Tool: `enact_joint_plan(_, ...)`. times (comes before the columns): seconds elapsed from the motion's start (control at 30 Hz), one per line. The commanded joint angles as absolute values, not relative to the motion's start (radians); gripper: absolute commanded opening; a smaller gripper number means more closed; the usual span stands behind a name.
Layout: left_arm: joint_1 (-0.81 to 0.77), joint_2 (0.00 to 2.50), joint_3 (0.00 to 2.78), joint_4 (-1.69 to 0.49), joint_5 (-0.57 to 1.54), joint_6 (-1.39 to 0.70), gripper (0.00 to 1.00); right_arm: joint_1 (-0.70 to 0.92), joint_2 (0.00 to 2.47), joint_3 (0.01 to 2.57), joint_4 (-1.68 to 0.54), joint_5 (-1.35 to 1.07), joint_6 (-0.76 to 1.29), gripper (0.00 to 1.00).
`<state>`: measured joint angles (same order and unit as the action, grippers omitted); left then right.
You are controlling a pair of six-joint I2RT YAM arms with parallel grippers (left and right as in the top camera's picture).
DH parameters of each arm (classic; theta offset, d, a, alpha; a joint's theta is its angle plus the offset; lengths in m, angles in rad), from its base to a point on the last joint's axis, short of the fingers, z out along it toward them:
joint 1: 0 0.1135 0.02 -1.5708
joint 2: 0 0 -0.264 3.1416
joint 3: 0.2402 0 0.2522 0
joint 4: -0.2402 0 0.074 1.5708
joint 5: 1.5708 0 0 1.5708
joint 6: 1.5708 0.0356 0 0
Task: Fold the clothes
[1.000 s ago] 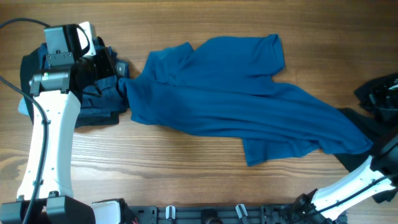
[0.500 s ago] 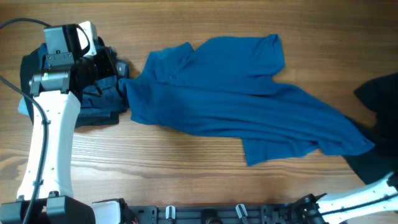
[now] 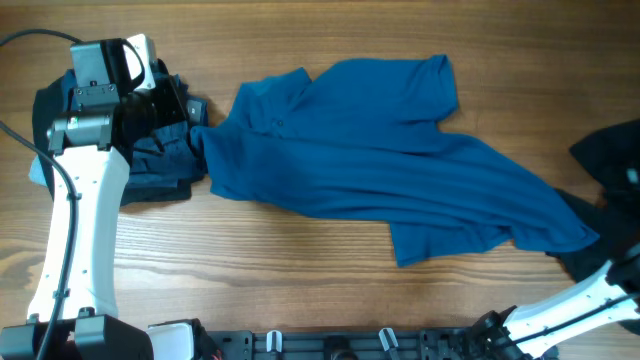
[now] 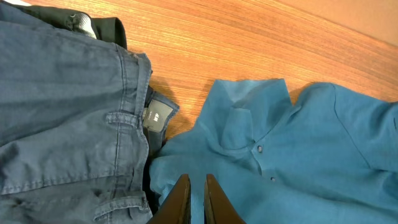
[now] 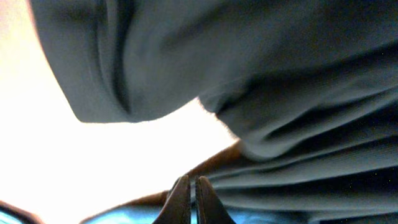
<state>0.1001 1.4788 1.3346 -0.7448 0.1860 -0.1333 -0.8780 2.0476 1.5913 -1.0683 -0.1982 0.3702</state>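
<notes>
The blue polo shirt (image 3: pixel 380 150) lies spread and wrinkled across the middle of the table, collar to the left. My left gripper (image 3: pixel 192 120) sits at its left edge. In the left wrist view the jaws (image 4: pixel 193 182) hang above the blue cloth (image 4: pixel 298 143) just below the collar and buttons. A dark garment (image 3: pixel 612 150) bunches at the right edge. In the right wrist view the jaws (image 5: pixel 189 182) are closed at the folds of this dark cloth (image 5: pixel 280 93). A strip of blue shirt (image 5: pixel 124 214) shows below them. In the overhead view the right gripper itself is hidden.
A pile of dark blue-grey trousers (image 3: pixel 160 160) lies under the left arm, touching the shirt's left edge; it also shows in the left wrist view (image 4: pixel 62 112). The right arm (image 3: pixel 570 305) reaches in from the bottom right. More dark cloth (image 3: pixel 585 262) lies beside the shirt's right end.
The right arm dropped toward the bottom right corner, then came back up. The dark cloth at the right shifted with it. The left arm and the shirt stayed almost still.
</notes>
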Motion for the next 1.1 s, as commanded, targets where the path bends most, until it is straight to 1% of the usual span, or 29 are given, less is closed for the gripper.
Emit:
enact_joint_plan(0.0, 0.107, 1.456, 1.349, -0.742, 0.202, -0.136, 0.09, -0.854, 2.040, 1.425, -0.975, -0.059, 0.437, 0.04)
enact_joint_plan(0.07, 0.107, 1.454, 1.349, -0.742, 0.202, -0.136, 0.09, -0.865, 2.040, 1.318, -0.871, -0.033, 0.469, 0.04)
enact_joint_plan(0.17, 0.107, 1.450, 1.349, -0.742, 0.228, -0.136, 0.09, -0.912, 2.040, 1.258, -0.827, 0.131, 0.530, 0.04)
enact_joint_plan(0.23, 0.107, 1.446, 1.349, -0.741, 0.229, -0.136, 0.09, -0.982, 2.039, 1.271, -0.815, 0.224, 0.535, 0.04)
enact_joint_plan(0.4, 0.107, 1.439, 1.349, -0.741, 0.228, -0.135, 0.11, -1.175, 2.038, 1.411, -0.853, 0.270, 0.511, 0.04)
enact_joint_plan(0.47, 0.107, 1.440, 1.349, -0.741, 0.228, -0.135, 0.11, -1.223, 2.038, 1.480, -0.886, 0.269, 0.512, 0.04)
enact_joint_plan(0.53, 0.107, 1.440, 1.349, -0.741, 0.228, -0.135, 0.12, -1.263, 2.038, 1.562, -0.921, 0.217, 0.511, 0.04)
enact_joint_plan(0.57, 0.107, 1.440, 1.349, -0.741, 0.228, -0.135, 0.12, -1.271, 2.038, 1.589, -0.934, 0.181, 0.511, 0.04)
enact_joint_plan(0.63, 0.107, 1.440, 1.349, -0.741, 0.228, -0.136, 0.12, -1.271, 2.038, 1.646, -0.944, 0.026, 0.493, 0.04)
enact_joint_plan(0.7, 0.107, 1.440, 1.349, -0.741, 0.228, -0.136, 0.13, -1.254, 2.036, 1.655, -0.925, -0.178, 0.438, 0.04)
enact_joint_plan(0.77, 0.107, 1.439, 1.349, -0.741, 0.228, -0.136, 0.18, -1.229, 2.036, 1.655, -0.915, -0.337, 0.384, 0.06)
enact_joint_plan(0.8, 0.107, 1.440, 1.349, -0.742, 0.228, -0.136, 0.20, -1.199, 2.036, 1.655, -0.900, -0.469, 0.302, 0.09)
enact_joint_plan(0.83, 0.107, 1.439, 1.349, -0.745, 0.228, -0.135, 0.24, -1.165, 2.035, 1.655, -0.894, -0.569, 0.240, 0.13)
enact_joint_plan(0.87, 0.107, 1.438, 1.349, -0.749, 0.228, -0.135, 0.29, -1.104, 2.032, 1.655, -0.896, -0.684, 0.150, 0.20)
enact_joint_plan(0.9, 0.107, 1.437, 1.349, -0.750, 0.228, -0.135, 0.36, -1.066, 2.028, 1.655, -0.905, -0.731, 0.102, 0.27)
enact_joint_plan(0.93, 0.107, 1.433, 1.349, -0.750, 0.228, -0.135, 0.40, -1.021, 2.023, 1.655, -0.918, -0.755, 0.062, 0.31)
enact_joint_plan(1.0, 0.099, 1.422, 1.349, -0.749, 0.236, -0.135, 0.48, -0.913, 2.015, 1.655, -0.944, -0.768, -0.002, 0.38)
enact_joint_plan(1.07, 0.073, 1.406, 1.349, -0.750, 0.236, -0.124, 0.53, -0.755, 2.012, 1.655, -0.955, -0.767, -0.056, 0.41)
